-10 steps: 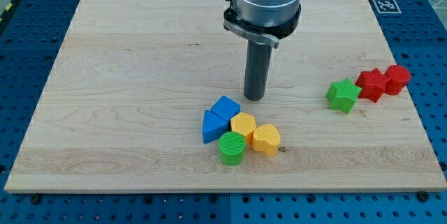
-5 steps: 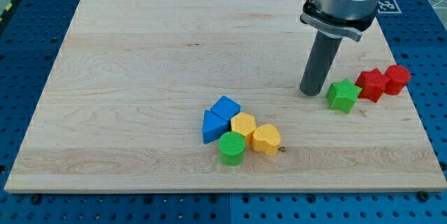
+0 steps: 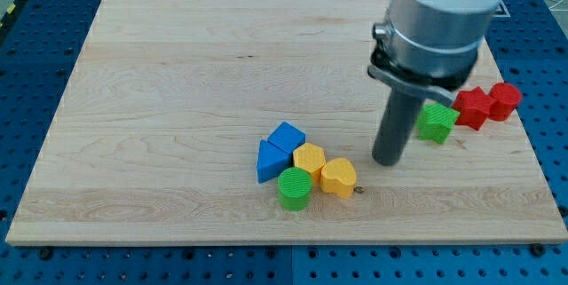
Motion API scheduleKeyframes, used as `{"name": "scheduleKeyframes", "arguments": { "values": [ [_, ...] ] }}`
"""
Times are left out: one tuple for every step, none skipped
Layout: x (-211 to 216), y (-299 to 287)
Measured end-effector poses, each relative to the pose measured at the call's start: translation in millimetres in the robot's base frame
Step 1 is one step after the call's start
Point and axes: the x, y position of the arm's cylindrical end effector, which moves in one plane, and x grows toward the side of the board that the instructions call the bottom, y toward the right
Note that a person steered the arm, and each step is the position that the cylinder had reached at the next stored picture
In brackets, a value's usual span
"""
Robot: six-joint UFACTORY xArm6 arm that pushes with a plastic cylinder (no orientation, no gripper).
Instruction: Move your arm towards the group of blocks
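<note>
My tip rests on the wooden board, a short way to the right of a tight cluster of blocks. The cluster holds a blue cube, a blue triangular block, a yellow hexagonal block, a yellow heart-shaped block and a green cylinder. The tip is nearest the yellow heart, with a small gap between them. At the view's right a green star block, partly hidden by the rod, a red star block and a red cylinder form a row.
The board lies on a blue perforated table. The arm's wide grey body covers the board's top right corner. The board's bottom edge runs just below the cluster.
The tip swung right to the green star, then came back down and left, ending close to the right of the yellow heart. No block has moved.
</note>
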Motion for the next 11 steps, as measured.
{"name": "scheduleKeyframes", "arguments": {
  "values": [
    [26, 23],
    [30, 37],
    [30, 54],
    [30, 75],
    [23, 90],
    [9, 107],
    [-5, 124],
    [-12, 135],
    [-17, 127],
    [-51, 116],
    [-61, 89]
  ]
}}
